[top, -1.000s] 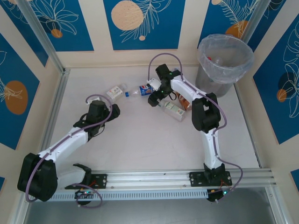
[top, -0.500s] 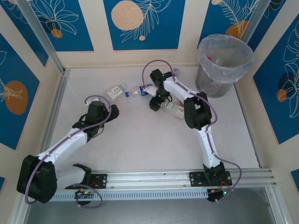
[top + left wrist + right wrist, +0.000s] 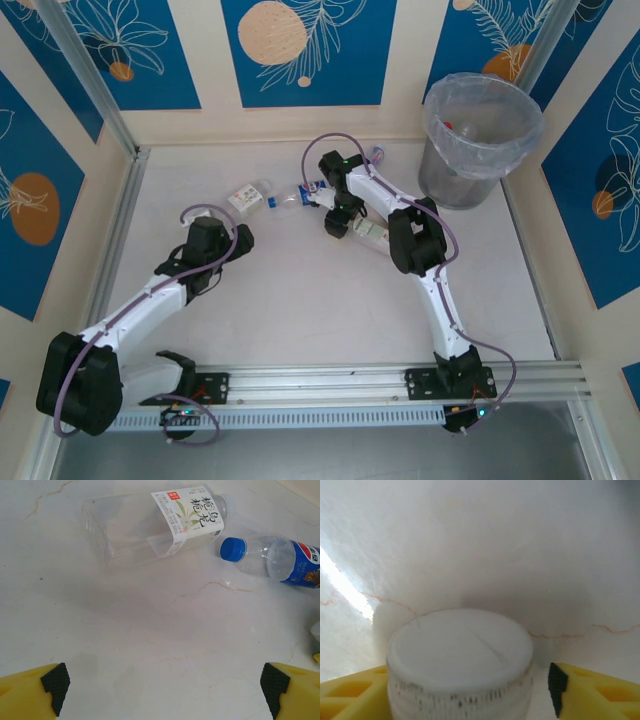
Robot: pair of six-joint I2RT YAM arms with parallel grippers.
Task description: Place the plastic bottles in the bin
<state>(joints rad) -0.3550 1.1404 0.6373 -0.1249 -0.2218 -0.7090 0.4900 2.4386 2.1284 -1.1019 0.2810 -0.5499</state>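
Three plastic bottles lie mid-table. A clear one with a white label [image 3: 250, 193] [image 3: 155, 522] is on the left. Beside it lies a blue-capped one with a blue label [image 3: 300, 194] [image 3: 272, 560]. The third, with a white and green label [image 3: 372, 234], lies to the right. My right gripper [image 3: 337, 222] [image 3: 470, 690] is at that third bottle's end. Its white cap [image 3: 460, 665] stands between the yellow fingers [image 3: 592, 692]; the left finger is against it and a small gap shows on the right. My left gripper [image 3: 240, 232] [image 3: 165, 685] is wide open over bare table, short of the two left bottles. The grey bin [image 3: 480, 140] stands at the back right.
Blue-patterned walls enclose the white table on the left, back and right. A metal rail [image 3: 320, 385] runs along the near edge at the arm bases. A small red item [image 3: 452, 126] lies inside the bin's clear liner.
The right arm came down and settled at the end of the white-and-green bottle, its fingers narrowing around the cap. The left arm stayed still.
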